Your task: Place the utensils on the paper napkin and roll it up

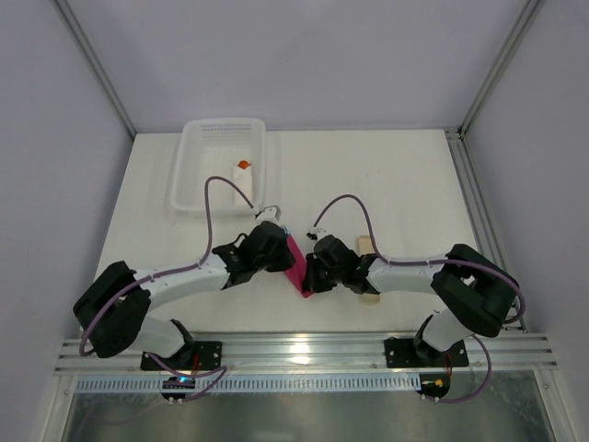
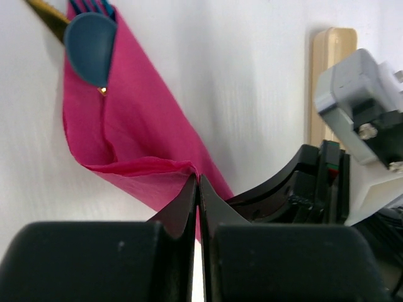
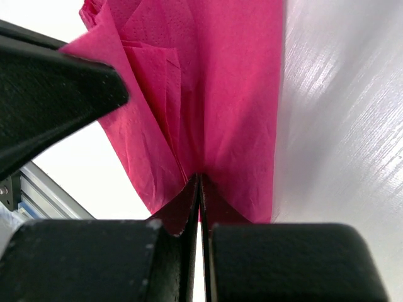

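Note:
The magenta-pink paper napkin [image 1: 296, 265] lies folded between my two grippers at the table's middle front. In the left wrist view the napkin [image 2: 138, 126] wraps the utensils. The blue spoon [image 2: 91, 47], blue fork tines [image 2: 92, 6] and yellow-orange knife [image 2: 45, 9] stick out of its far end. My left gripper [image 2: 198, 179] is shut on a folded edge of the napkin; it also shows in the top view [image 1: 289, 255]. My right gripper [image 3: 199, 178] is shut on the napkin [image 3: 214, 94] at its other end, also seen from above [image 1: 310, 274].
A white mesh basket [image 1: 198, 157] stands at the back left with a white roll with an orange tip [image 1: 243, 182] in it. A long beige strip [image 1: 367, 247] lies just right of the right gripper, also in the left wrist view [image 2: 329, 69].

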Controlling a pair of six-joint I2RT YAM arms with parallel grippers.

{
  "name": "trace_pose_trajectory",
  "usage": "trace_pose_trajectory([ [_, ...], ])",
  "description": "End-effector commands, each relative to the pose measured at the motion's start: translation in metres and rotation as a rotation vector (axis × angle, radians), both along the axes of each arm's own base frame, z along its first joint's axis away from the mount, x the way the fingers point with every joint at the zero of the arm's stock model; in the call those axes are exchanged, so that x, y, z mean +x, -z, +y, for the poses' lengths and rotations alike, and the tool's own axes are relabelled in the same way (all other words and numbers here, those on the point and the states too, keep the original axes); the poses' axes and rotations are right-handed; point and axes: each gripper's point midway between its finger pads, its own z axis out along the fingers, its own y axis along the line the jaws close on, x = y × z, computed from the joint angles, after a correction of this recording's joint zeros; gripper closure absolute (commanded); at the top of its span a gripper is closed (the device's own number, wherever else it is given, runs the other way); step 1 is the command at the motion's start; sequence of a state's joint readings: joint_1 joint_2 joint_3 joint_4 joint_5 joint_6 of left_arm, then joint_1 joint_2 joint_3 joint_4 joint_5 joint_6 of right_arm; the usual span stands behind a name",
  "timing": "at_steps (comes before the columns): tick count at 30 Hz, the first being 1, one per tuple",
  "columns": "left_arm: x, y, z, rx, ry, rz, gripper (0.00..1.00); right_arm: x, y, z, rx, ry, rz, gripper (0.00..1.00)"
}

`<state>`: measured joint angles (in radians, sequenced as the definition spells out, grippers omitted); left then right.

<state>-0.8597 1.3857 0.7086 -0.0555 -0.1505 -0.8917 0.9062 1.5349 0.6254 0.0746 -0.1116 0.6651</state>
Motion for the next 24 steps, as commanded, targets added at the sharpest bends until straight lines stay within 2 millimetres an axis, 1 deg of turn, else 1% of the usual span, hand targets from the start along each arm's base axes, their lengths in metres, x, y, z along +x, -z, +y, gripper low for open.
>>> trace_pose_trajectory([
  [1, 0.014, -0.027, -0.027, -0.05, 0.046, -0.074, 1.0, -0.003, 0.009, -0.01, -0.028, 0.032, -0.004, 0.96],
  [5, 0.015, -0.029, -0.046, -0.051, 0.095, -0.073, 1.0, -0.007, 0.012, -0.012, -0.019, 0.046, 0.0, 0.96],
  [8, 0.016, -0.025, -0.054, -0.039, 0.115, -0.068, 1.0, -0.007, 0.01, -0.013, -0.012, 0.054, -0.004, 0.96],
  [13, 0.012, -0.015, -0.058, -0.028, 0.142, -0.043, 1.0, -0.006, 0.006, -0.014, -0.002, 0.066, -0.017, 0.96],
  [14, 0.014, -0.019, -0.063, -0.047, 0.149, -0.06, 1.0, -0.006, 0.005, -0.014, 0.003, 0.07, -0.017, 0.96],
  [18, 0.013, -0.017, -0.07, -0.065, 0.177, -0.056, 1.0, -0.007, 0.008, -0.014, -0.001, 0.074, -0.015, 0.96],
  [22, 0.015, -0.014, -0.073, -0.061, 0.181, -0.053, 1.0, -0.009, 0.008, -0.013, -0.001, 0.075, -0.019, 0.96],
  [24, 0.014, -0.011, -0.073, -0.055, 0.182, -0.049, 1.0, -0.009, 0.003, -0.012, 0.014, 0.071, -0.036, 0.96],
])
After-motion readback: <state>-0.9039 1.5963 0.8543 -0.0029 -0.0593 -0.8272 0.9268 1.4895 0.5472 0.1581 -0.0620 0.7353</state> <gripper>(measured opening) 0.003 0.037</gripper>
